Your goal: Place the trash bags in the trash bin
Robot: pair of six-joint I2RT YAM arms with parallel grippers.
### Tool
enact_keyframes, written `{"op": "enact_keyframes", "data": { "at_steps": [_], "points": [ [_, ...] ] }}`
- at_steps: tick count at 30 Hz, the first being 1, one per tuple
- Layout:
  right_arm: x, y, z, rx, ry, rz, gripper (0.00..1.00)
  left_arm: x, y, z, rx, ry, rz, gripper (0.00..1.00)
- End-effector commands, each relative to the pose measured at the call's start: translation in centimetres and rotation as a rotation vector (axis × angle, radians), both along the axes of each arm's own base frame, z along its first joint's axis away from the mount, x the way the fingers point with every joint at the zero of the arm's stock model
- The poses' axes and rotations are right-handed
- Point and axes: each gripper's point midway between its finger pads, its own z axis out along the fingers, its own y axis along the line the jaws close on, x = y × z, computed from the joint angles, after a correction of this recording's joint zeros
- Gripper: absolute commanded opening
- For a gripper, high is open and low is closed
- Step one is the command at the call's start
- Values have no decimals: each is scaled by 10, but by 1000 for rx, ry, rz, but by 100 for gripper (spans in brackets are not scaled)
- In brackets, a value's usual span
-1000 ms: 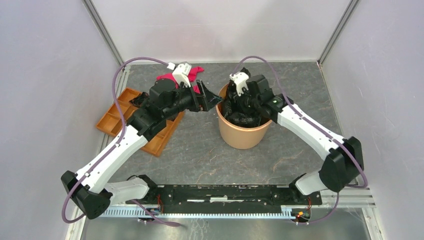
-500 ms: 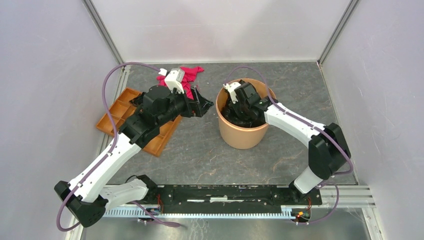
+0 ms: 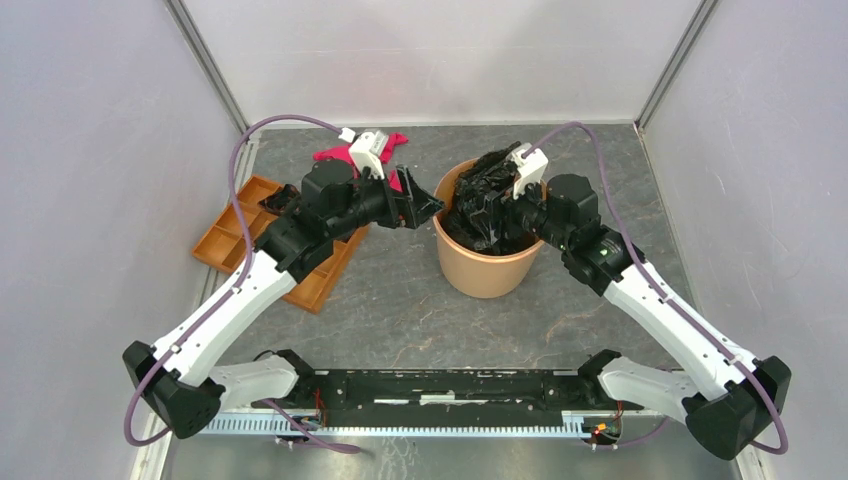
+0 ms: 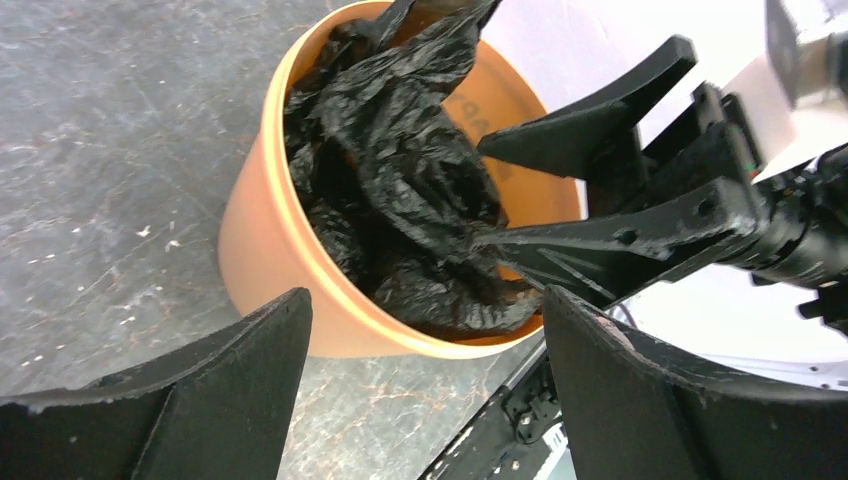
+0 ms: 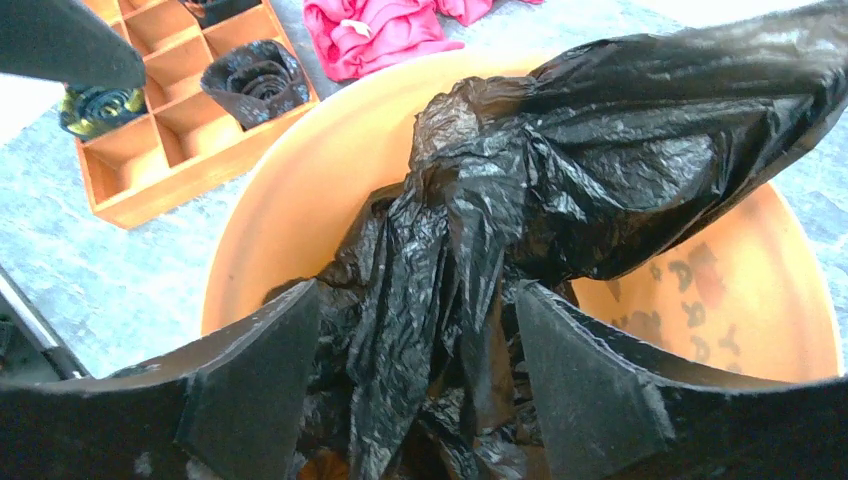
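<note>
The terracotta trash bin stands mid-table, and creased black trash bags fill it, one fold rising above the rim at the back. My right gripper hovers over the bin's mouth, open. In the right wrist view, loose bag film hangs between its spread fingers without being pinched. My left gripper sits just left of the bin rim, open and empty. In its wrist view I see the bin wall, the bags and the right gripper above them.
A flat orange tray with square compartments lies at the left, partly under my left arm, with rolled black items in it. A pink-red cloth lies behind the left gripper. The walls enclose the table on three sides.
My right gripper has opened and let go of the bag, and has lifted back out of the bin. The left gripper swung away and has returned to the bin's rim.
</note>
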Motion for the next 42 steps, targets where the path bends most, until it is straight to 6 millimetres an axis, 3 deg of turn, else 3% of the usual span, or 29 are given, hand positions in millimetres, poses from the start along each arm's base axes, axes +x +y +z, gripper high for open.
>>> {"op": "enact_keyframes", "data": {
  "at_steps": [1,3,4,5,8,9,11,14,16,17,18,24,28,34,42],
  "points": [
    [1,-4,15,64,-76,-21,73,-4,-22,43,-155,-15,-78,91],
    [3,-11,18,77,-115,-60,44,-2,-25,41,-168,6,-73,90],
    [4,-12,19,78,-126,-67,40,1,-27,38,-168,22,-68,89],
    [5,-12,20,70,-131,-67,41,3,-29,35,-169,37,-62,89],
    [12,-19,14,5,-130,-97,66,8,-38,30,-179,79,-72,87],
    [13,-20,12,-7,-133,-104,68,10,-41,28,-182,92,-74,86],
    [15,-19,7,-11,-149,-100,67,14,-44,27,-186,105,-70,82],
    [18,-8,-4,10,-159,-57,56,19,-47,26,-191,114,-61,81],
    [25,-4,-6,7,-143,-57,37,21,-48,24,-187,118,-59,81],
    [29,-2,-1,8,-151,-64,10,22,-49,24,-182,120,-57,82],
    [32,-3,3,6,-147,-79,1,24,-49,23,-174,122,-53,82],
    [17,-7,50,98,-209,-62,0,28,-46,28,-174,122,-29,92],
    [0,-9,77,196,-238,-9,0,33,-49,28,-191,128,-39,93],
    [-2,-22,91,256,-250,-34,0,47,-45,34,-245,137,-31,93],
    [-11,-33,92,268,-270,-59,0,28,-74,63,-478,142,-268,84]
  ]
}}
